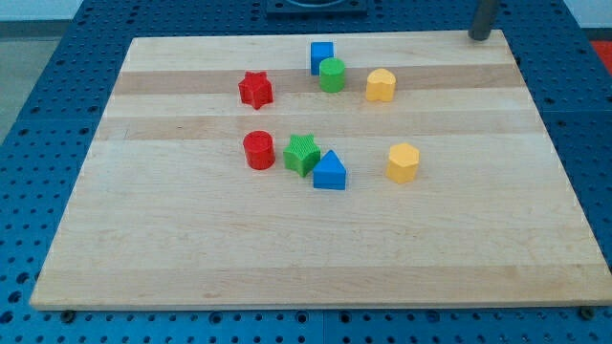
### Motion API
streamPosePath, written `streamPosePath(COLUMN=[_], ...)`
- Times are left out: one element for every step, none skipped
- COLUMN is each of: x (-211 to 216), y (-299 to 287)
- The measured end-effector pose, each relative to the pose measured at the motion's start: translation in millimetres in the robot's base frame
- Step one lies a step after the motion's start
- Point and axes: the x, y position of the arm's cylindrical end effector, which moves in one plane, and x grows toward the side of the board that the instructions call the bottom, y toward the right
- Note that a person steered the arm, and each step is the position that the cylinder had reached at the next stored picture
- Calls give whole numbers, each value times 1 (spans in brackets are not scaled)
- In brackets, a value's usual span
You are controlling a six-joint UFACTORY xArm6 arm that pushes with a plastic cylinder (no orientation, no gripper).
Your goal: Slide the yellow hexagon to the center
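On the pale wooden board (pixel 316 258), my tip (pixel 478 36) (a bare rod, no pincer to open or close) sits at the view's top right corner. The yellow hexagon (pixel 404 162), probably six-sided, lies right of the blue triangle (pixel 330 172), well apart from my tip.

The board (pixel 316 248) is pale wood with a smooth, matt finish and long grain stripes. The green star (pixel 302 154) has a ribbed surface and looks like plastic. The blue perforated table (pixel 57 115) looks like painted metal.
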Motion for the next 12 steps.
streamPosePath(x=[0,0,0,0,0,0,0,1,12,38,66,92], y=[-1,-1,-9,-41,-42,-42,-57,-70,-68,-66,-66,-66])
